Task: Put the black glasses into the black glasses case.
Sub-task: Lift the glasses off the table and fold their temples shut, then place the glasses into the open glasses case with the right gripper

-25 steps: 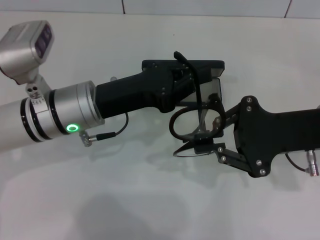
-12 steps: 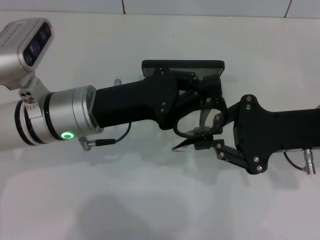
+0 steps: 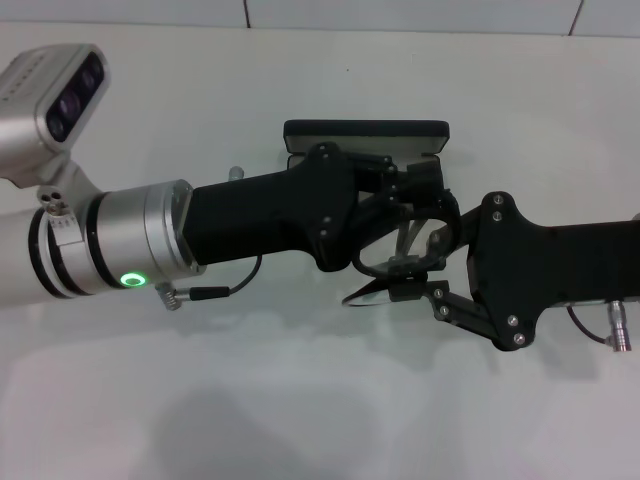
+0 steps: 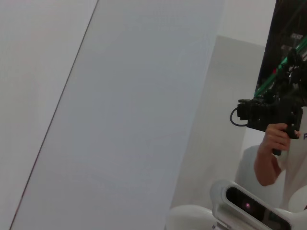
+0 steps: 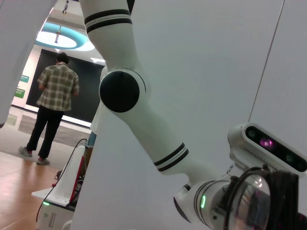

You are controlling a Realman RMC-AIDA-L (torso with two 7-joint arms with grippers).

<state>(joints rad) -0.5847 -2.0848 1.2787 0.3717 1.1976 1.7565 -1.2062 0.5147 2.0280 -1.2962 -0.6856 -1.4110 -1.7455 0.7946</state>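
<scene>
The black glasses (image 3: 356, 260) hang above the white table, just in front of the black glasses case (image 3: 365, 131), held between both grippers. My right gripper (image 3: 406, 280) reaches in from the right and is shut on the frame at the lower lens. From the left, my left gripper (image 3: 415, 186) is over the grey lining of the open case and looks shut on a temple arm. Its body hides most of the case interior. In the right wrist view a lens of the glasses (image 5: 249, 203) fills the lower right corner.
The white table (image 3: 300, 400) stretches around the arms, with a tiled wall at its far edge. A cable (image 3: 215, 290) dangles under the left wrist. The wrist views show walls, people in the room and the robot's own body.
The left gripper has tipped down and moved right towards the front edge of the case, bringing down the temple arm that stuck up. The frame of the glasses has hardly moved. The right gripper sank slightly.
</scene>
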